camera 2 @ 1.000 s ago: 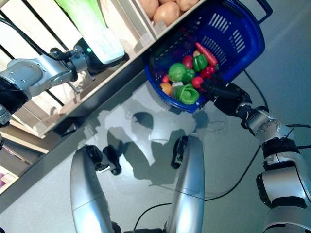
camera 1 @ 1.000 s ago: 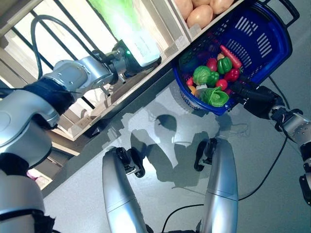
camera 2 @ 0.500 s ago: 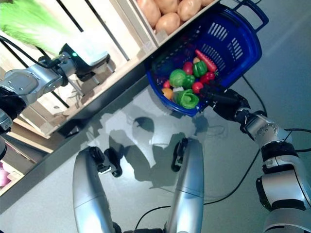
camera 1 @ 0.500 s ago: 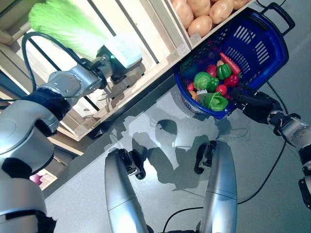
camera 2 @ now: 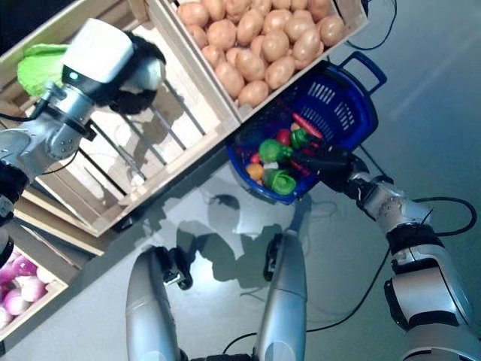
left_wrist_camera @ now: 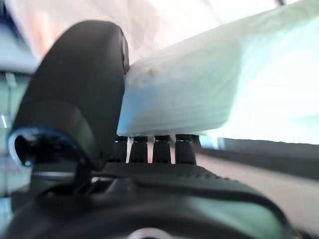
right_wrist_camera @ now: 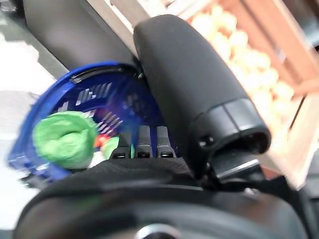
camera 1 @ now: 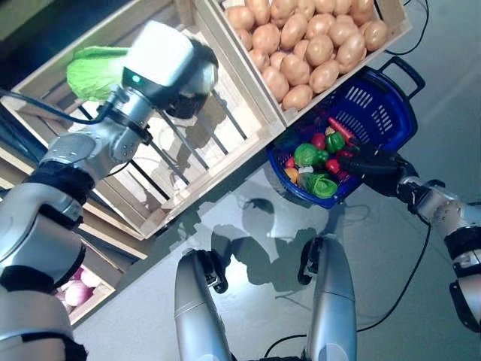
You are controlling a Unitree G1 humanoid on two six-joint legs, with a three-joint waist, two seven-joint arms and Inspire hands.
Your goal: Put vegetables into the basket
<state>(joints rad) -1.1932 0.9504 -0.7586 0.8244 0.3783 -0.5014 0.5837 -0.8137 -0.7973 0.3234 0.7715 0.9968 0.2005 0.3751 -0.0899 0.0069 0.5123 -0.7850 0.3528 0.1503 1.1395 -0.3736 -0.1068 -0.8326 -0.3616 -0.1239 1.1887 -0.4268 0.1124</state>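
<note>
My left hand (camera 1: pixel 189 78) is raised in front of the wooden crates, shut on a Chinese cabbage (camera 1: pixel 154 54). Its white stalk end faces me and its green leaves (camera 1: pixel 93 72) trail behind. In the left wrist view the thumb (left_wrist_camera: pixel 79 94) presses on the pale stalk (left_wrist_camera: pixel 199 89). My right hand (camera 1: pixel 373 162) is open at the near rim of a blue basket (camera 1: pixel 379 101), just below the potato crate. Several vegetables lie in the basket: green peppers, tomatoes, a carrot and a leafy green (right_wrist_camera: pixel 65 139).
A wooden crate (camera 1: pixel 402 26) full of potatoes (camera 1: pixel 301 45) stands right behind the basket. Beside it is a slatted wooden crate (camera 1: pixel 188 169) behind my left hand. A lower crate with red onions (camera 1: pixel 75 289) shows at the left. Grey floor (camera 1: pixel 391 256) lies below.
The camera has shifted, showing more of the crates. My left hand has swung the cabbage up, so that its stalk end now faces me. My right hand is still open at the basket.
</note>
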